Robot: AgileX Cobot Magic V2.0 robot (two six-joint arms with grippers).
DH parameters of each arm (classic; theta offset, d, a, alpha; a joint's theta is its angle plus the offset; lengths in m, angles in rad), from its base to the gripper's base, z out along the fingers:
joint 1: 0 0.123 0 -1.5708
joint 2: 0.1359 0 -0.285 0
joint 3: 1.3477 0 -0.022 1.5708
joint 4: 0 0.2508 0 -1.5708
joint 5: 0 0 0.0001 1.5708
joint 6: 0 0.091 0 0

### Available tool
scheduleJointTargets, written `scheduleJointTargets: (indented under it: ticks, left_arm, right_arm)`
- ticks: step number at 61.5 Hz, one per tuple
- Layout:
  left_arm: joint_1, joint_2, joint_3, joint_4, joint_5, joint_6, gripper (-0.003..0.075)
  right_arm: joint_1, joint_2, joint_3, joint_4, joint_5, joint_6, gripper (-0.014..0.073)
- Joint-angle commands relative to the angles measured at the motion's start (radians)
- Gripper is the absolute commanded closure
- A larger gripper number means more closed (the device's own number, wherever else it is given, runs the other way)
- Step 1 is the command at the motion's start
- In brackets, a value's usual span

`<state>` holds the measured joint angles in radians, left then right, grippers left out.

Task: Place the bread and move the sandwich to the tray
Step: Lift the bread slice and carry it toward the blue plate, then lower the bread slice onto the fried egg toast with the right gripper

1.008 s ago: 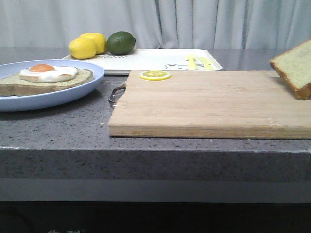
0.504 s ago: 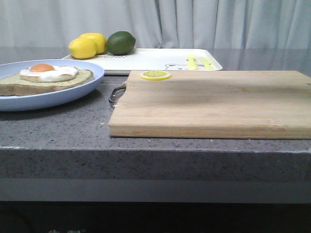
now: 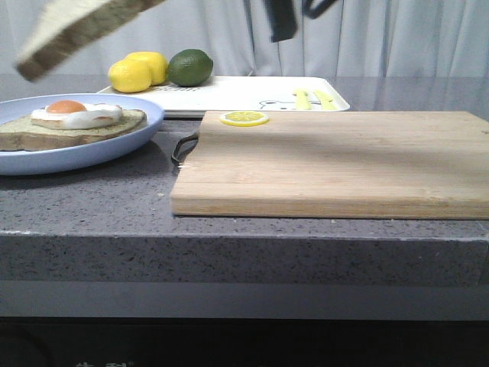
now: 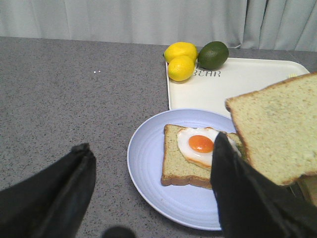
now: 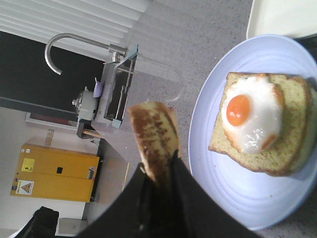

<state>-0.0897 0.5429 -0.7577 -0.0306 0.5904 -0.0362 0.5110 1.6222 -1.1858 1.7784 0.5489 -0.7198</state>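
Jaws on my right arm are pinching the bread (image 5: pixel 154 141) above the sandwich (image 3: pixel 72 122); left jaws are gaping, gripping nothing.

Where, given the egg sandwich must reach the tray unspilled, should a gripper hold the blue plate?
Probably the plate's near rim, coming in low from the robot's side, one finger under the lip. The rim there is bare and raised, while the sandwich covers the middle; the left gripper is open on that side.

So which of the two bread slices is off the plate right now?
The plain brown-crusted slice, pinched in the right gripper above; the other carries the fried egg.
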Motion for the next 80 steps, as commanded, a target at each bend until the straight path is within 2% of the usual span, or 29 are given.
scheduleJointTargets:
  ticks: [1, 20, 32, 80]
  left_arm:
    - [0.0, 0.012, -0.03, -0.003, -0.08, -0.008, 0.0227]
    - [0.0, 0.012, -0.03, -0.003, -0.08, -0.008, 0.0227]
    - [0.0, 0.012, -0.03, -0.003, -0.08, -0.008, 0.0227]
    - [0.0, 0.012, -0.03, -0.003, -0.08, -0.008, 0.0227]
  right_arm:
    - [0.022, 0.004, -0.096, 0.151, 0.03, -0.007, 0.0663]
    - [0.103, 0.159, -0.286, 0.151, -0.111, 0.096, 0.0663]
    - [0.118, 0.239, -0.364, 0.151, -0.153, 0.161, 0.0663]
    - [0.118, 0.292, -0.369, 0.106, -0.214, 0.171, 0.0663]
